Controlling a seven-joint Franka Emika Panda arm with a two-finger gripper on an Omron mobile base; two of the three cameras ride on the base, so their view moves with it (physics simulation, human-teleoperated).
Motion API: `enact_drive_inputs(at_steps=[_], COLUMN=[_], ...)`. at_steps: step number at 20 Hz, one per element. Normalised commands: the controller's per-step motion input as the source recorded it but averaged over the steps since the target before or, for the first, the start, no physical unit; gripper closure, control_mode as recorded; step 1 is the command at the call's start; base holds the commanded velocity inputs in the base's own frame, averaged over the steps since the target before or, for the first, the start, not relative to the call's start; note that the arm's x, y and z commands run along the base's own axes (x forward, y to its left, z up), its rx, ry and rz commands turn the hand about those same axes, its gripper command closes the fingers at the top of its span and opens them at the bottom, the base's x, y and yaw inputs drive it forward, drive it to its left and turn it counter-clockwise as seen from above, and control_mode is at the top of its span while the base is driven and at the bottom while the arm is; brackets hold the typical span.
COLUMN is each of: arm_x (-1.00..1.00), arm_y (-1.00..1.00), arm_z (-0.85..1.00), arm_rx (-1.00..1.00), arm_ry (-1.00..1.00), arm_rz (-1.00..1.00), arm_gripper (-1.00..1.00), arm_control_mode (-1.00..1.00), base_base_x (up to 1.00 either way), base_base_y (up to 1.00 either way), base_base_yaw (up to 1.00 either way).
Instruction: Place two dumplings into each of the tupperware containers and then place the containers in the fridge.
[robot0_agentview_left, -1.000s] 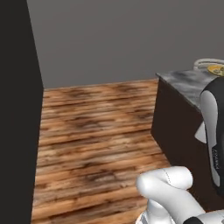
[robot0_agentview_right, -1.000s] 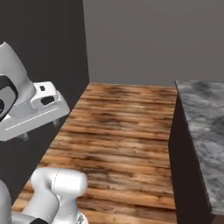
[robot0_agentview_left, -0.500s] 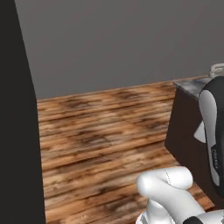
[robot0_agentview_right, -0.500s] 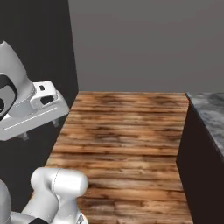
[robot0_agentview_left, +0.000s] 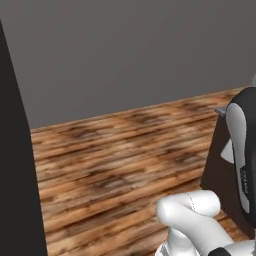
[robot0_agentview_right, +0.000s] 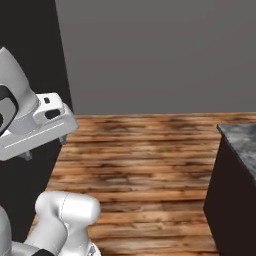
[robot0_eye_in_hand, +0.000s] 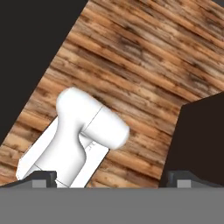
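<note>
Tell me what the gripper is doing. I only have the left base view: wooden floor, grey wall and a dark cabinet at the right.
Observer: In the hand view the gripper is open, its tips wide apart with nothing between them.
Operator: What is it aimed at?
Observer: The wooden floor, with a tall dark panel on one side and the dark cabinet on the other.
Operator: What tops that cabinet?
Observer: In the right base view, a grey marbled countertop.
</note>
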Motion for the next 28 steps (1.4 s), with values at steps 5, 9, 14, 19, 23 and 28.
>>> enact_drive_inputs(at_steps=[5,9,14,19,23,28], arm_x=[0.0,0.0,0.0,0.0,0.0,0.0], arm_y=[0.0,0.0,0.0,0.0,0.0,0.0], arm_z=[0.0,0.0,0.0,0.0,0.0,0.0], arm_rx=[0.0,0.0,0.0,0.0,0.0,0.0], arm_ry=[0.0,0.0,0.0,0.0,0.0,0.0], arm_rz=[0.0,0.0,0.0,0.0,0.0,0.0], arm_gripper=[-1.0,-1.0,-1.0,-1.0,-1.0,-1.0], arm_control_mode=[1.0,1.0,1.0,1.0,1.0,1.0], base_base_x=[1.0,1.0,0.8,0.67,0.56,0.68], base_base_y=[0.05,0.43,0.71,0.73,0.69,0.74], base_base_yaw=[-0.09,-0.3,-0.63,-0.72,-0.75,-0.72])
